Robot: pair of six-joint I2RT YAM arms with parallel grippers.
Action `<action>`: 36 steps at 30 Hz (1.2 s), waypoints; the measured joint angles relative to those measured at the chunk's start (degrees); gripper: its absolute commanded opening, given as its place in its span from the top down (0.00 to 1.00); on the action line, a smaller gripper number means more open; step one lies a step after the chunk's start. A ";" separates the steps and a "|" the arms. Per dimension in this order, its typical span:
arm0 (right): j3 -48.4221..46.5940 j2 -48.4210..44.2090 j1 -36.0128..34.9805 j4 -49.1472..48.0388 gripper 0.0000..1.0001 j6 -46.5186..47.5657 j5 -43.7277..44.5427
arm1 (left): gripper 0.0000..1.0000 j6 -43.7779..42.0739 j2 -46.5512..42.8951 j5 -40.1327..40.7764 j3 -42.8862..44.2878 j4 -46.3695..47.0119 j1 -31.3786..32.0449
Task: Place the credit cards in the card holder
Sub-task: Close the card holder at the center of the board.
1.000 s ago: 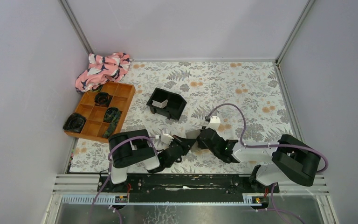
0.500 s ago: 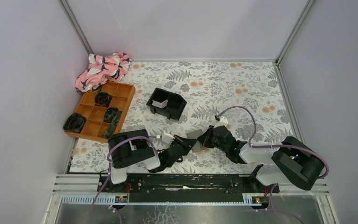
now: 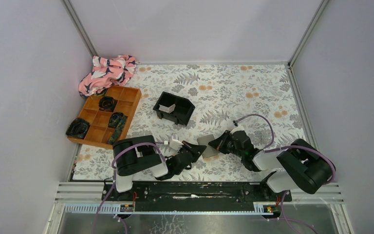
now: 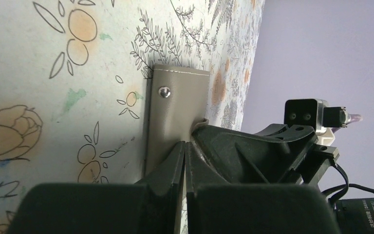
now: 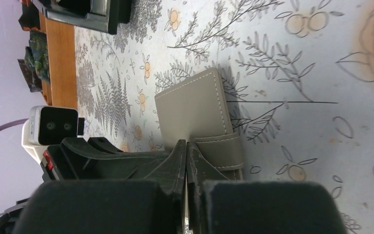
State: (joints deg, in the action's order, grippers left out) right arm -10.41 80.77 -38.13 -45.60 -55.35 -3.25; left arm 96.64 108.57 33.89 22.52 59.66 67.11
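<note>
While the card holder lies folded near the middle of the desk, the left hand looks clenched on its left edge and the right hand on its strap side. To open it well, one hand should pin a cover flat as the other peels slowly. I count one holder, two hands, and one pale credit card visible in one black tray.

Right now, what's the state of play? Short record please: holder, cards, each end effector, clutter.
card holder: closed, flat on the table, between both end effectors
left end effector: shut on card holder's edge
right end effector: shut on card holder's opposite edge
credit cards: one pale card seen, in black tray
clutter: orange tray, pink cloth, far left
</note>
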 measured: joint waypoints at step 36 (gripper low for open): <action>2.67 9.57 8.04 -14.99 1.00 -6.62 -3.26 | 1.00 -41.11 1.31 -11.39 28.00 -16.68 -3.54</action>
State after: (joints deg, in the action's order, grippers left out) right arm -7.75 90.35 -30.09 -60.60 -61.98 -6.50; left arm 55.53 109.89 22.50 50.52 42.98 63.57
